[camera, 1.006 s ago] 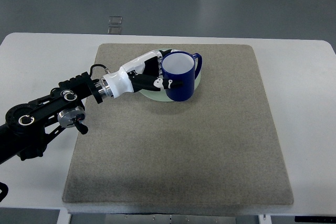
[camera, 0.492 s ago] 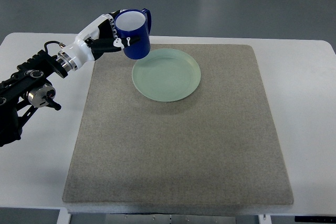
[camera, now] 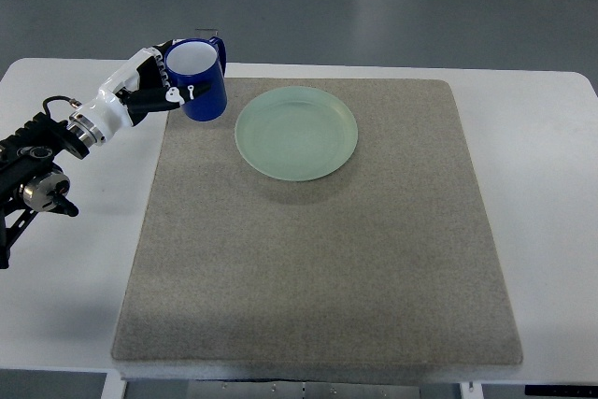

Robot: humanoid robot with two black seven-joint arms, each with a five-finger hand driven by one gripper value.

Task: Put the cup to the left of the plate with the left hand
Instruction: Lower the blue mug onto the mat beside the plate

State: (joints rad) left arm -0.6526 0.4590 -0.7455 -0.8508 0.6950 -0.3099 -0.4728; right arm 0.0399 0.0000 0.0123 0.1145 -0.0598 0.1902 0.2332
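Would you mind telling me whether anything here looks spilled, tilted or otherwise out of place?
Nothing stands out. The left hand holds the blue cup roughly upright, left of the green plate, which lies flat and empty on the grey mat. No spill or damage shows.

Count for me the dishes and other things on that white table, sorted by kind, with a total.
Blue cup, held in the left hand: 1
Pale green plate: 1
Grey mat: 1
Total: 3
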